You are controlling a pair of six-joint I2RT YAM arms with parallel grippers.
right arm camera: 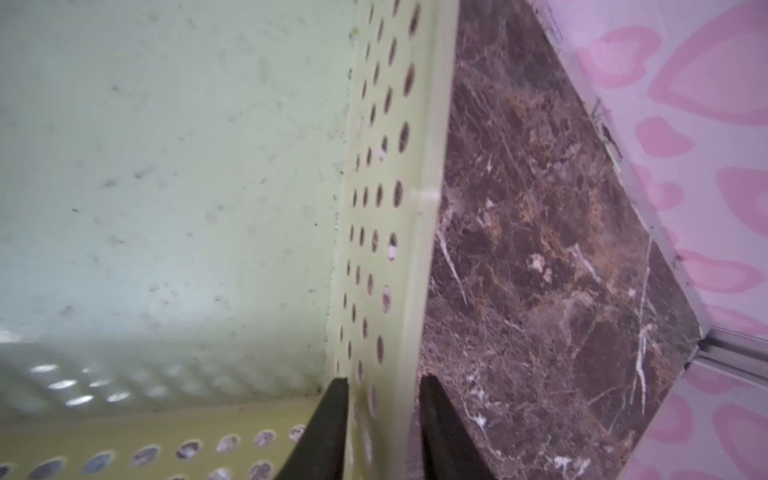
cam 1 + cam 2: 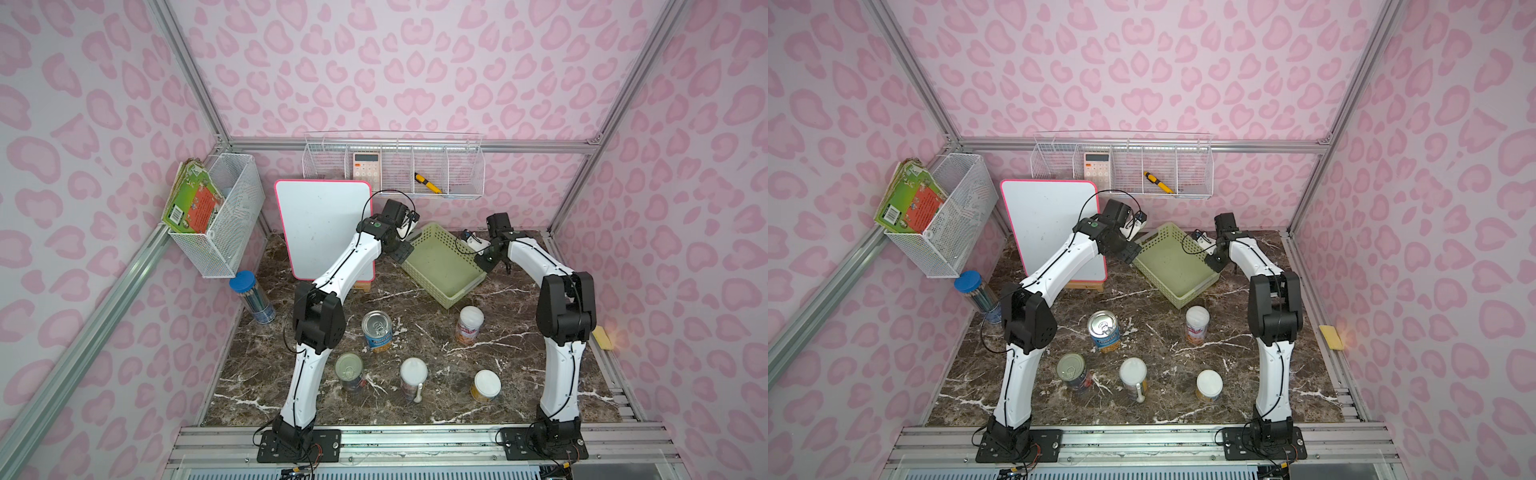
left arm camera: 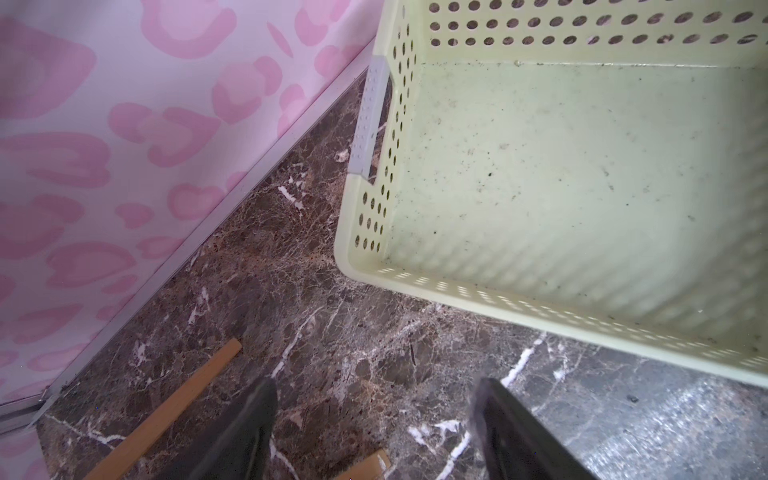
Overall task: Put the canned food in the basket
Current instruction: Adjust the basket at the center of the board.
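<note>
Between the spread dark fingers of the left gripper [image 3: 374,386]: brown veined marble tabletop [image 3: 332,332] and the end of a light-brown wooden piece. Jaws apart, holding nothing, just short of a corner of the pale green perforated plastic basket [image 3: 457,305].

Astride one perforated side wall of that basket, the two black fingers of the right gripper [image 1: 384,380]: one inside, one outside, both close against the wall. Pressing it or just free of it: cannot tell.

Basket flat on the tabletop toward the back, mouth up. Long axis on a diagonal to the table edges, far end toward the left gripper, near end toward the right arm. Inside, only its own speckled floor.

Nearer the arm bases, five cans on the marble, all upright, long axes vertical, tops up:
- red-and-white-labelled can with white plastic lid [image 2: 469,322], near the basket's near corner but not touching it
- blue-and-yellow-labelled tin with silver pull-tab top [image 2: 377,330]
- dark-labelled tin with silver pull-tab top [image 2: 349,370]
- pale-labelled can with white plastic lid [image 2: 413,376]
- yellow-labelled can with white plastic lid [image 2: 485,384]

Further out:
- by the left wall, a clear tube with blue lid [image 2: 251,297], pencils inside
- above it, a white wire-mesh box [image 2: 232,232] holding green and orange books [image 2: 191,203]
- on the back wall, a white wire rack [image 2: 465,178] with a white calculator [image 2: 366,166] and a yellow-and-black pen-like tool [image 2: 428,183] in separate compartments
</note>
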